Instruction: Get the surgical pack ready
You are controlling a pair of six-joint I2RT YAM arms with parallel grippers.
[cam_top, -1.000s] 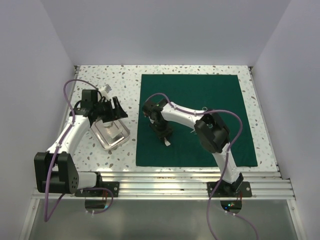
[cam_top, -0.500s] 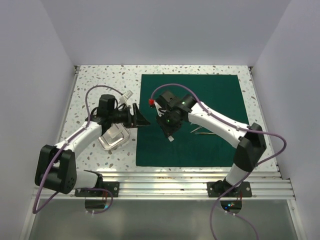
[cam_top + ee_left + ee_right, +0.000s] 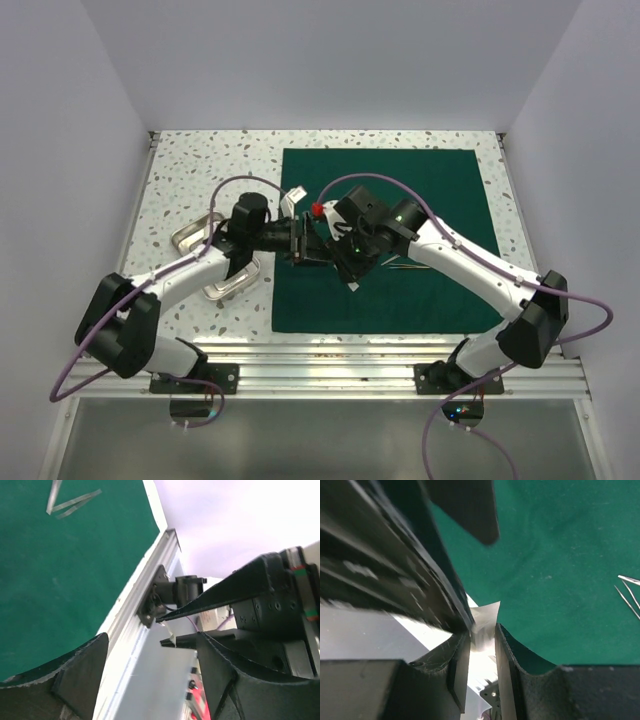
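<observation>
Two grippers meet nose to nose above the left part of the drape [image 3: 430,200], which lies flat on the speckled table [image 3: 200,170].

The right gripper [image 3: 482,630] is clenched on a thin white gauze [image 3: 484,617]. In the right wrist view the sheet is pinched between the two pads with a corner sticking out past the tips. From above, a small white bit shows just below that gripper, over the green cloth.

The left gripper [image 3: 300,243] is released. Its wrist view shows the fingers [image 3: 80,675] spread wide with nothing between them, pointing at the right gripper just beside it. The left fingers do not touch the gauze.

Thin steel instruments [image 3: 405,265] lie on the drape to the right of the grippers, near the right forearm, apart from both sets of fingers.

The tray [image 3: 188,235] sits on the bare table left of the drape, partly hidden under the left arm, which crosses over it.
</observation>
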